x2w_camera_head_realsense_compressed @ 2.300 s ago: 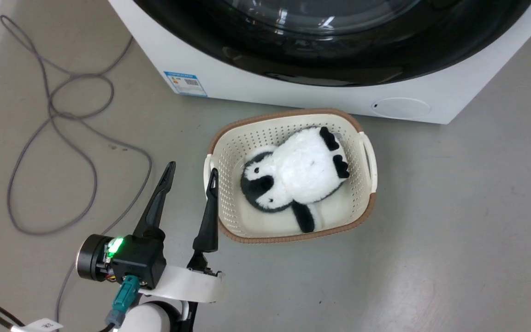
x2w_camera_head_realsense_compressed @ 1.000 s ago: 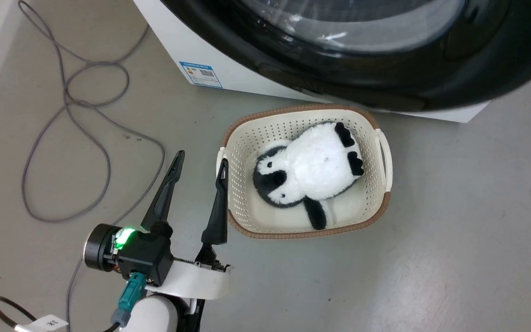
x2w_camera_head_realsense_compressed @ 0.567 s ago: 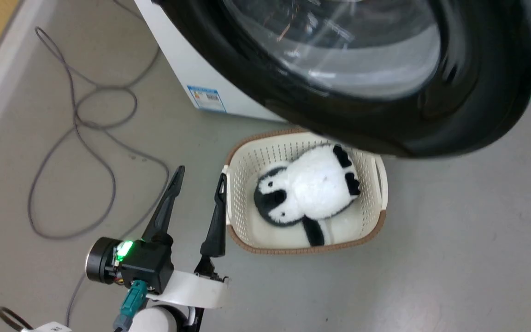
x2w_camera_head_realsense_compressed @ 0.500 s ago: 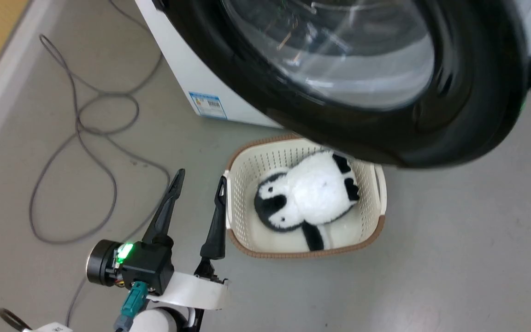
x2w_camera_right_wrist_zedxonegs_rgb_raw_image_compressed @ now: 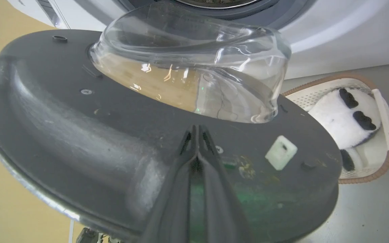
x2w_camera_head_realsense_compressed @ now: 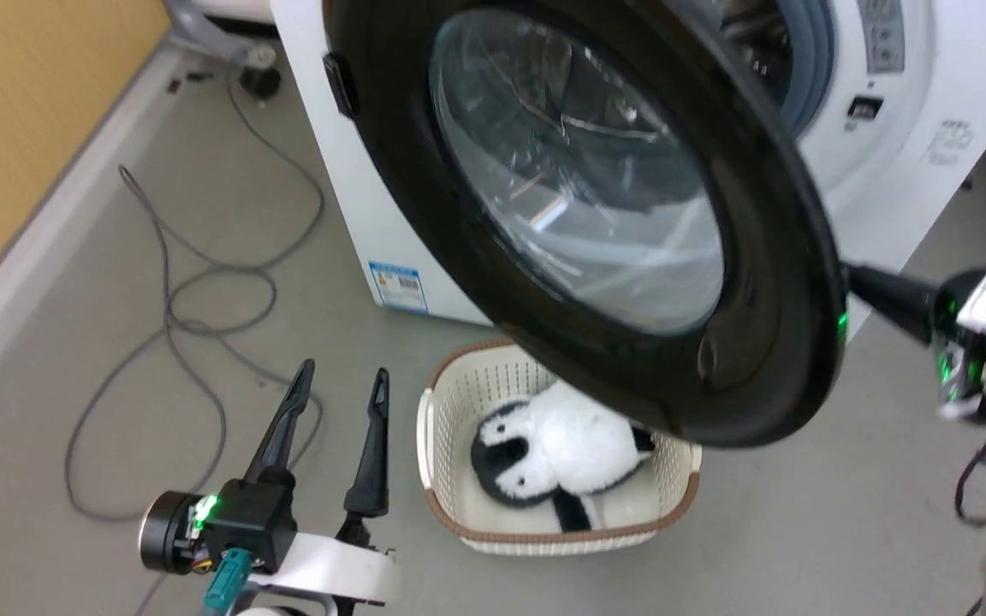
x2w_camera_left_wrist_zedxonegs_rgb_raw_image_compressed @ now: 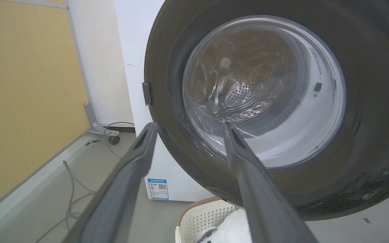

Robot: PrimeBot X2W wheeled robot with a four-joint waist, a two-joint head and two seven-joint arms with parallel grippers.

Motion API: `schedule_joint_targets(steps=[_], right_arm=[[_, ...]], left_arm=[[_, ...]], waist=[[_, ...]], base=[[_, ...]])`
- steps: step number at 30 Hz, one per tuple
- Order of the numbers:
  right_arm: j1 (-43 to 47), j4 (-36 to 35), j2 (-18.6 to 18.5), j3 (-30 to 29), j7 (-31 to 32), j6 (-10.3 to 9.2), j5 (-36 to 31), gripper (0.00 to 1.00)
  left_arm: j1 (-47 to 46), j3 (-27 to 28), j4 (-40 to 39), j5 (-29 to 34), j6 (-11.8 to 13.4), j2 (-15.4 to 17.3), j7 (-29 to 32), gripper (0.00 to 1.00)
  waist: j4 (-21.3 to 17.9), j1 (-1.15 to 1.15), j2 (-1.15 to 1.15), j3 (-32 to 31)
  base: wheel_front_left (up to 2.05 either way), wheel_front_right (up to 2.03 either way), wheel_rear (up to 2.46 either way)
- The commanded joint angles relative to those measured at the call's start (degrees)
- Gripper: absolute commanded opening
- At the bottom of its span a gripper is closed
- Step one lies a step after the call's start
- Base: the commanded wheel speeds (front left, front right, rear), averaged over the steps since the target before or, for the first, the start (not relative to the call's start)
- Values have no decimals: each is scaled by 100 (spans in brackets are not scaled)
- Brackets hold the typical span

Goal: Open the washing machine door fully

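Head view: washing machine door stands swung out from the white washing machine, hinged at the view's left, its free edge toward the right and overhanging the laundry basket on the grey floor. A plush penguin lies in the basket, partly hidden by the door rim. Left gripper is low left, fingers spread wide and empty, just left of the basket. Right gripper comes in from the right with its dark fingers together, tip going behind the door's free edge. A grey cable loops on the floor by the yellow wall, and there is a label sticker low on the machine front. Left wrist view: left gripper fingers apart with nothing between them, well short of the door; the steel drum shows through the glass, basket corner below. Right wrist view: right gripper fingers pressed together, holding nothing, tips at the door's dark inner face near its edge, just below the glass bowl. A white latch tab sits just right of the fingers. Grey rubber ring at top; basket and penguin to the right.
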Motion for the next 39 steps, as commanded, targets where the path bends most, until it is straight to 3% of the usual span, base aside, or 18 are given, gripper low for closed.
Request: schedule_joint_targets(steps=[1, 9, 19, 39], right_arm=[[297, -95, 54, 26, 32, 6, 184, 0], [1222, -225, 72, 791, -227, 6, 1353, 0], [1991, -620, 73, 1973, -816, 6, 2268, 0], [2614, -1225, 74, 3654, -1549, 6, 2987, 0]], left_arm=[[118, 59, 28, -24, -50, 8, -32, 100], [358, 200, 172, 16, -202, 9, -32, 100], [525, 232, 354, 68, -360, 24, -32, 100], [591, 222, 362, 45, -378, 14, -32, 100]], waist=[[44, 1, 0, -236], [155, 1, 0, -577], [338, 1, 0, -768], [916, 1, 0, -868]], base=[[0, 0, 0], [0, 0, 0], [0, 0, 0], [0, 0, 0]])
